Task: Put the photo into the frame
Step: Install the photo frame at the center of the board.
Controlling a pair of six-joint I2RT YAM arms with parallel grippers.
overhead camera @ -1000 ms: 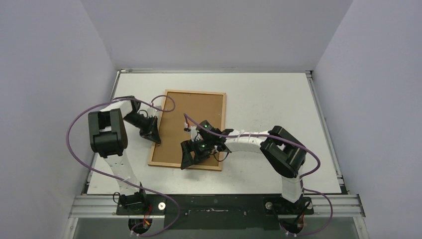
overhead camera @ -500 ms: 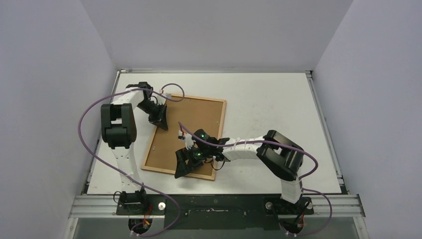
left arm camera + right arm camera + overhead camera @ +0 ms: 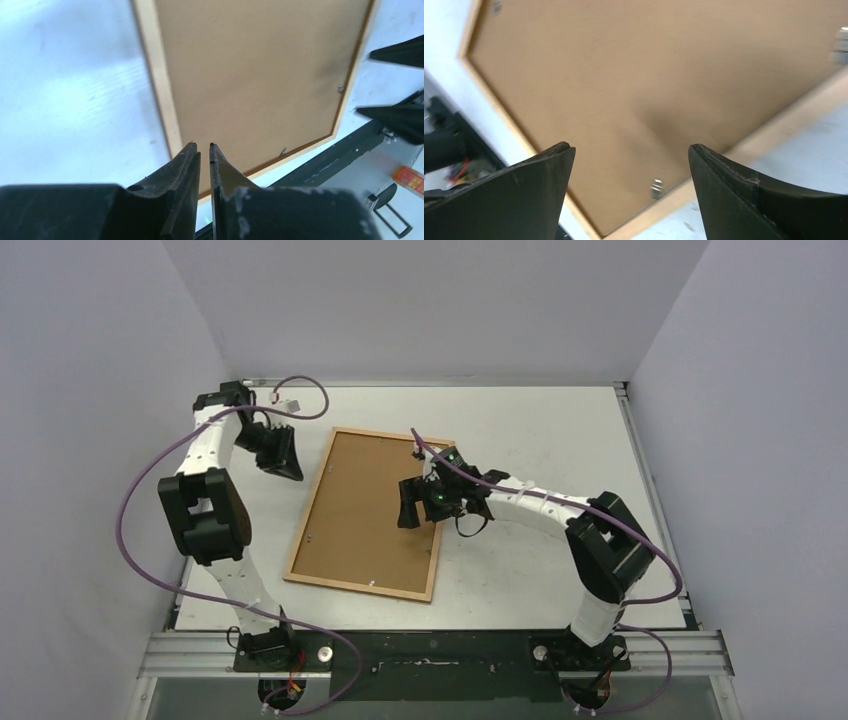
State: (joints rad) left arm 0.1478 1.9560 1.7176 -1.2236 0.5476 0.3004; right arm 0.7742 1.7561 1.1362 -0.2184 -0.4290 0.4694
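Jaws check: right gripper spread wide and empty over the frame, which lies back-up on the bench; left gripper nearly pinched, beside its edge. No photo visible. Risk: a downward nudge skids the frame askew.

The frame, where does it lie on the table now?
In the top view the frame lies back-up and skewed, left of the table's centre, between the left gripper and the right gripper.
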